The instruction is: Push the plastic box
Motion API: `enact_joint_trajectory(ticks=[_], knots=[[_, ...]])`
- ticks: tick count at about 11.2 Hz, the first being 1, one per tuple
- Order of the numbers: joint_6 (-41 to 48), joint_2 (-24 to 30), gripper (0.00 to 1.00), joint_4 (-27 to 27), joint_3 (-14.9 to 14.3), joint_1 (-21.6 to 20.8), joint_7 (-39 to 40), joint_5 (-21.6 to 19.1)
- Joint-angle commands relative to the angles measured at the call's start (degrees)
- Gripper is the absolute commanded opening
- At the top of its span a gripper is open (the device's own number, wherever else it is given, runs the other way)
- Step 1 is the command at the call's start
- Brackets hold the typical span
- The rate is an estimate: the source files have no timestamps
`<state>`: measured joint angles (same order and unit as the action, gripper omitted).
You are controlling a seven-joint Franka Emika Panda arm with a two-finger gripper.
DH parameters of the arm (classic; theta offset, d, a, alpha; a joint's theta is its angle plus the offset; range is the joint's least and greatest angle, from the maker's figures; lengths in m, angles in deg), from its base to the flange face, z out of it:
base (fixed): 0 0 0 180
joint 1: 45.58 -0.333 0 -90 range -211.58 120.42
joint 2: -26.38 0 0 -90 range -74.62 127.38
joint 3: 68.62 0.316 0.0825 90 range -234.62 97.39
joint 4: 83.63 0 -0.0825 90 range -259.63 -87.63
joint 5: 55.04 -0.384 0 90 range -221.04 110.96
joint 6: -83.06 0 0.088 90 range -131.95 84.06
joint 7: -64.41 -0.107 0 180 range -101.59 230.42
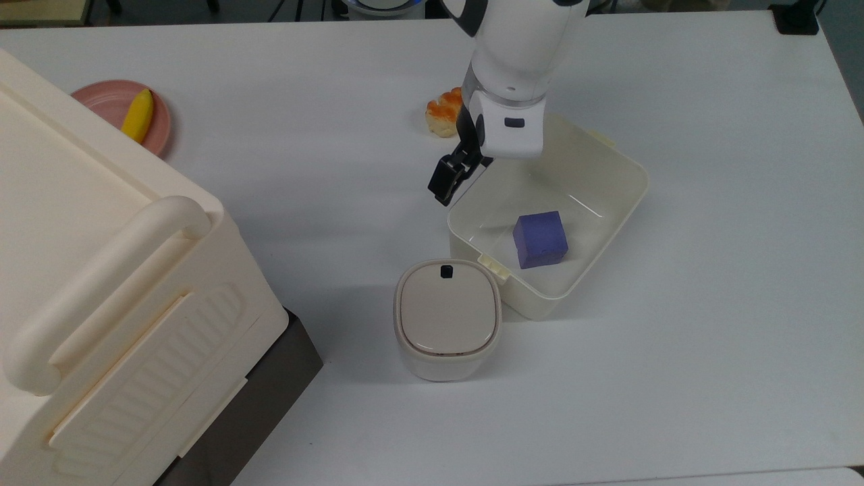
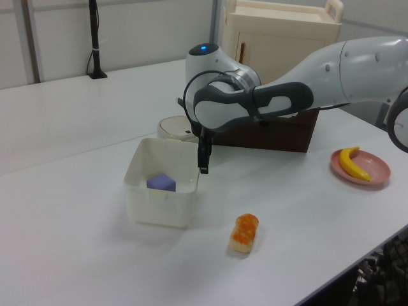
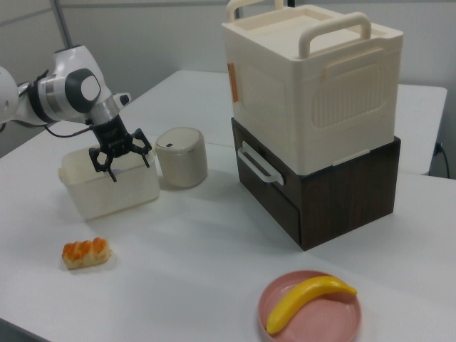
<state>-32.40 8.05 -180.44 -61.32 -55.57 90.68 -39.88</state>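
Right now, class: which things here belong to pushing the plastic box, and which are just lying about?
In the job:
plastic box
gripper, at the box's rim

Lying about:
purple cube, inside the box
small lidded bin
pastry
banana on pink plate
big cream case
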Motion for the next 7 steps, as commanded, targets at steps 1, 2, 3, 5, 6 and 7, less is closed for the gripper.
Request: enact_joint_trajectory(ticks=[1, 2, 3, 5, 6, 7], knots=[[3.3, 9.0, 1.0, -1.7, -0.2, 3.3, -7.2, 0.3], [6.3, 12.1, 1.0, -1.4, -0.2, 5.1, -9.8, 0.1], [9.6, 15.1, 1.0, -1.1, -0.2, 7.1, -12.1, -0.6], [15.0, 20.2, 1.0, -0.1, -0.6, 11.5, -18.1, -5.9], [17.6, 21.0, 1.0, 1.8, -0.8, 13.5, -22.7, -8.4], [19.3, 21.1, 1.0, 4.3, -1.1, 14.6, -28.9, -9.8]])
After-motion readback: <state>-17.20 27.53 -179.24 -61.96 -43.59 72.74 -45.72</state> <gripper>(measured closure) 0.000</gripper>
